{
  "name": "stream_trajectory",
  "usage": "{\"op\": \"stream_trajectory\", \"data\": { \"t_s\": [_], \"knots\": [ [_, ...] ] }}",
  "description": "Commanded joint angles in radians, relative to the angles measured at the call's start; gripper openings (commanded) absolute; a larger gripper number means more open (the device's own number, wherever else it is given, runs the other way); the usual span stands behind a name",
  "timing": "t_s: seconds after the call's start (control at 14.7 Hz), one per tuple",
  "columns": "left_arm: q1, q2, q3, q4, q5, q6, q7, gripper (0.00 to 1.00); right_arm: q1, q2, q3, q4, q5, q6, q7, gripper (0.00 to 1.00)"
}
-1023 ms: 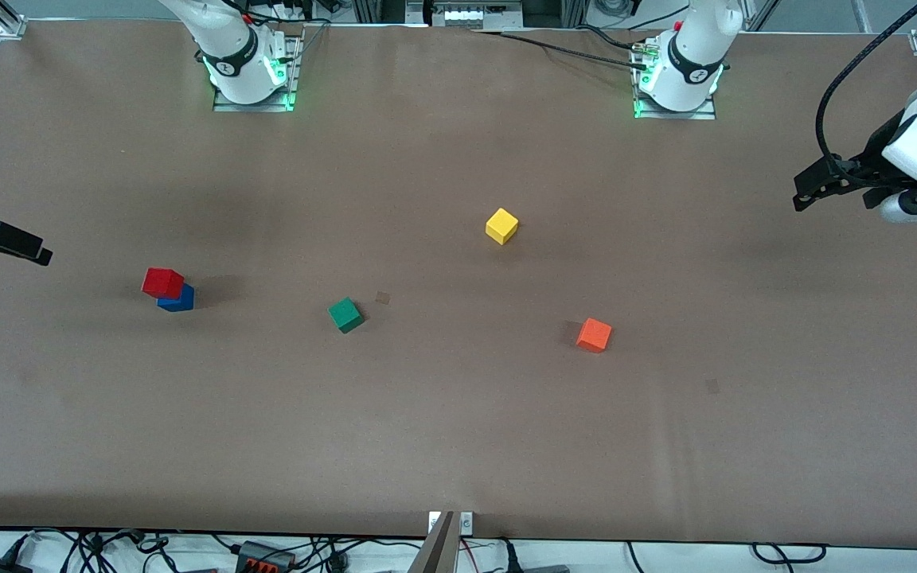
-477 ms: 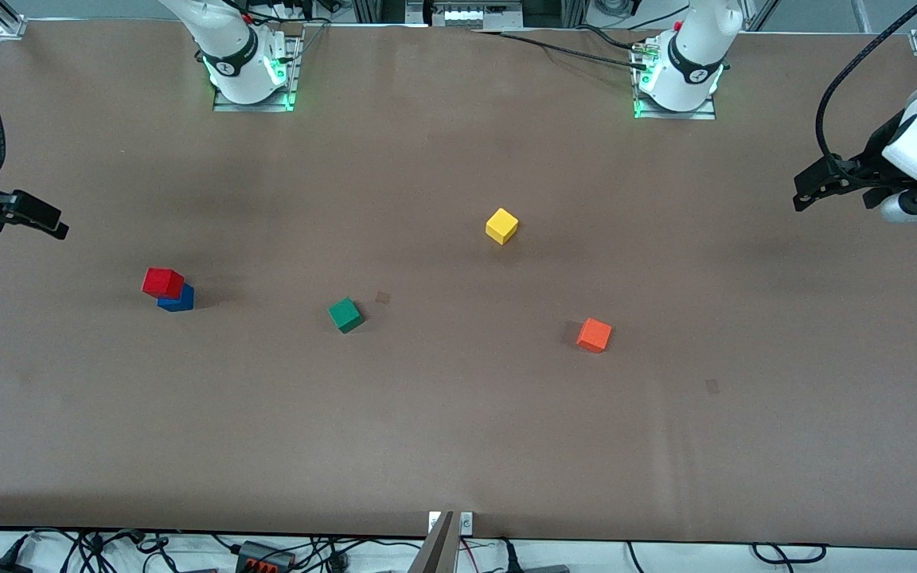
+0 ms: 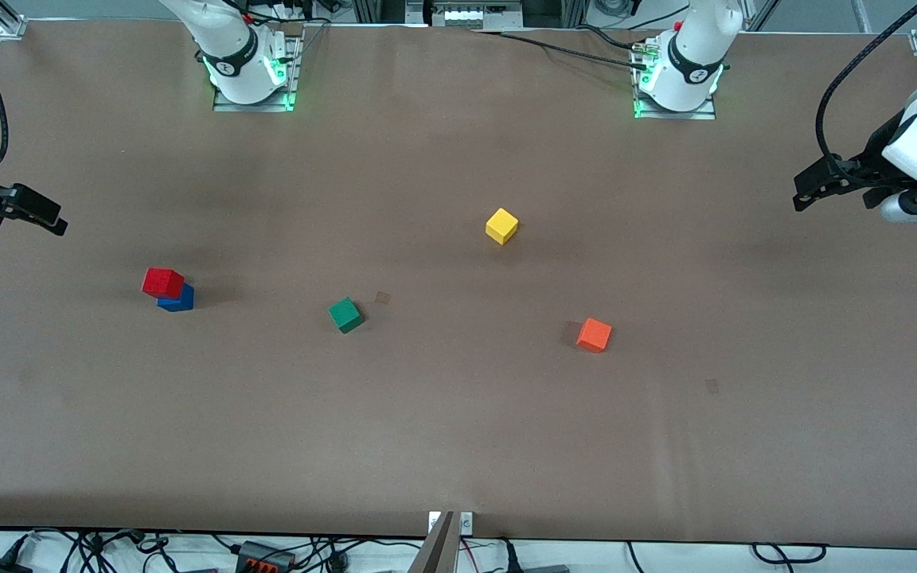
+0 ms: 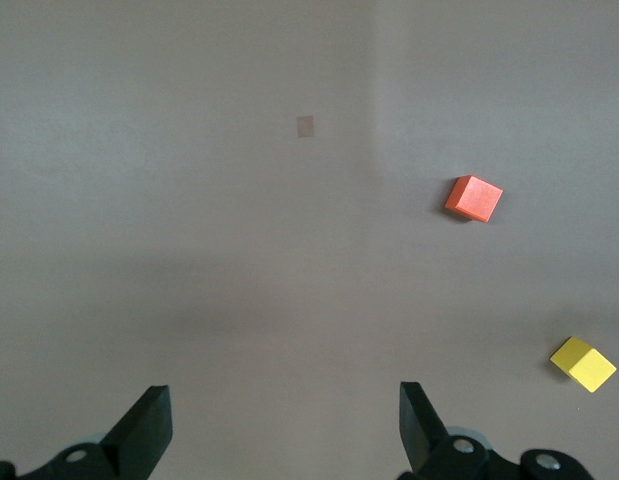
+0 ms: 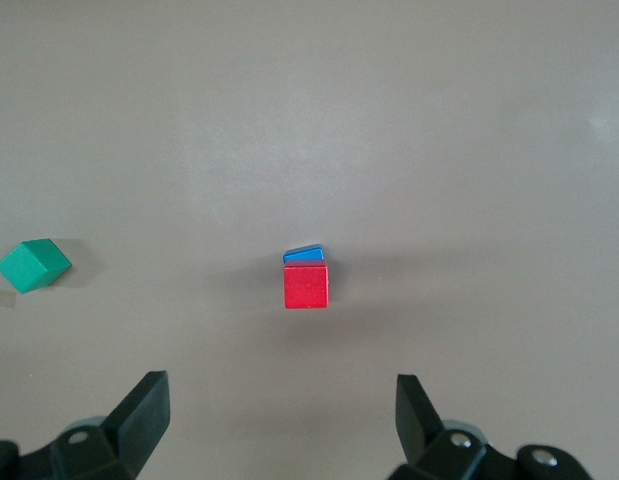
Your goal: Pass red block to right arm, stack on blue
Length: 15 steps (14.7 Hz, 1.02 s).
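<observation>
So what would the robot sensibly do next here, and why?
Probably nothing more than pulling back to rest. The red block already sits on the blue block, a little off-centre, and nothing grips it. The right gripper hangs open over the right arm's end of the table, away from the stack; the left gripper waits open over the left arm's end.

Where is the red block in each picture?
Front view: the red block sits on the blue block, toward the right arm's end of the table.
Left wrist view: not in it.
Right wrist view: the red block on the blue block, mid-picture.
Shared landmark: the green block shows in front and right wrist views.
</observation>
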Motion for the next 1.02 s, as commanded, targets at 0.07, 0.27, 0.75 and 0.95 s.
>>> {"op": "stream_trajectory", "data": {
  "t_s": [0.07, 0.27, 0.75, 0.95],
  "knots": [
    [0.000, 0.015, -0.001, 0.033, 0.008, -0.022, 0.007, 1.00, 0.004, 0.010, 0.009, 0.026, 0.003, -0.020, -0.014, 1.00],
    [0.000, 0.015, -0.001, 0.033, 0.008, -0.024, 0.007, 1.00, 0.002, 0.010, 0.009, 0.028, 0.001, -0.022, -0.015, 1.00],
    [0.000, 0.015, -0.001, 0.033, 0.008, -0.024, 0.008, 1.00, -0.007, 0.007, 0.010, 0.034, 0.000, -0.022, -0.020, 1.00],
    [0.000, 0.015, -0.001, 0.033, 0.008, -0.024, 0.007, 1.00, -0.004, 0.003, 0.010, 0.034, 0.001, -0.028, -0.020, 1.00]
  ]
}}
